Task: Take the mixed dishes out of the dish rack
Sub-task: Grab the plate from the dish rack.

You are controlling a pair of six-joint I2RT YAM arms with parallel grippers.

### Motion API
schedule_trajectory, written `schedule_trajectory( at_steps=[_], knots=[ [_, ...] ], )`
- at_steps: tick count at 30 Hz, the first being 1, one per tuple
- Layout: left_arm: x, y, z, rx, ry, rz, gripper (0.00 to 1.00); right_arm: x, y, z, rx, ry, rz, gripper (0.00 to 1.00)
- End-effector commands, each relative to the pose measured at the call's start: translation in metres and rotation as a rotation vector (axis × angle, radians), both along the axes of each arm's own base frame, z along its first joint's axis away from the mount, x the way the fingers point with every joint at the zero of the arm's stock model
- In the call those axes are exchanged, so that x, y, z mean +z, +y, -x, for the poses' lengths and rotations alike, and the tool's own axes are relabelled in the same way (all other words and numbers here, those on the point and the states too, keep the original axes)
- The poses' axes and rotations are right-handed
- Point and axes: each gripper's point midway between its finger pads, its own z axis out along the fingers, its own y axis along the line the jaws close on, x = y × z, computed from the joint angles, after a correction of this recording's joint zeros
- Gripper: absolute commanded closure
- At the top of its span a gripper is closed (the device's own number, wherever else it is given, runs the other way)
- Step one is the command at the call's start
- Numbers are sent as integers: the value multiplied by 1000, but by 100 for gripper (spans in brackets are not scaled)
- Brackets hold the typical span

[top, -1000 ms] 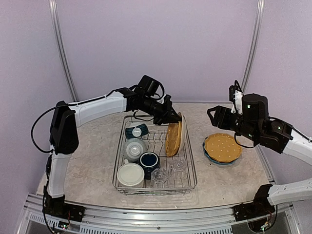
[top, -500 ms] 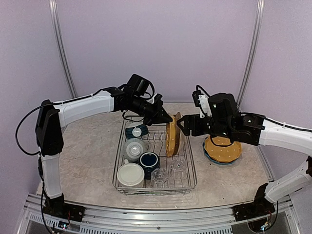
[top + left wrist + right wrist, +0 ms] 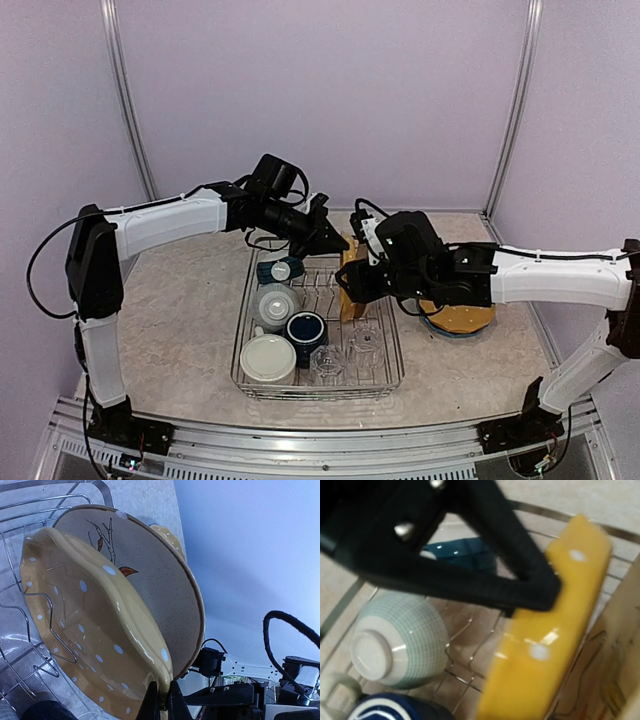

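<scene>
The dish rack point(image 3: 392, 372) holds a yellow dotted plate point(image 3: 351, 262) standing on edge, with a cream floral plate point(image 3: 165, 575) right behind it. My left gripper point(image 3: 337, 243) is shut on the yellow plate's top rim point(image 3: 150, 645); its fingers point(image 3: 151, 702) pinch it. My right gripper point(image 3: 350, 285) is low against the same plates and looks open. In the right wrist view the yellow plate point(image 3: 540, 650) fills the right, under the left gripper point(image 3: 530, 602). My own right fingers do not show there.
The rack also holds a teal bowl point(image 3: 283, 269), an upturned checked cup point(image 3: 275, 303), a navy mug point(image 3: 306, 330), a cream mug point(image 3: 267, 358) and two glass tumblers point(image 3: 328, 362). A yellow plate on a blue plate point(image 3: 462, 322) lies right of the rack, partly under my right arm.
My right arm has swung left from above the stacked plates to the rack, its gripper now at the standing plates. My left gripper stays shut on the yellow plate's rim, shifted slightly left.
</scene>
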Motion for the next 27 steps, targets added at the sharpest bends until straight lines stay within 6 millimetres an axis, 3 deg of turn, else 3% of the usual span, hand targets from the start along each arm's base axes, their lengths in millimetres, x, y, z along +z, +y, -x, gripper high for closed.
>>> schedule_trajectory(
  at_steps=[1,9,21,27],
  knots=[
    [47,-1,10,-53,-68,108,100,-1,12,-5,-17,-27,28,52],
    [57,-2,17,-69,-75,128,100,-22,-1,-18,-225,-67,199,48],
    [75,-6,25,-79,-100,153,100,-43,-1,-34,-366,-128,209,49],
    [82,-5,28,-74,-113,150,100,-36,2,-39,-400,-137,203,75]
  ],
)
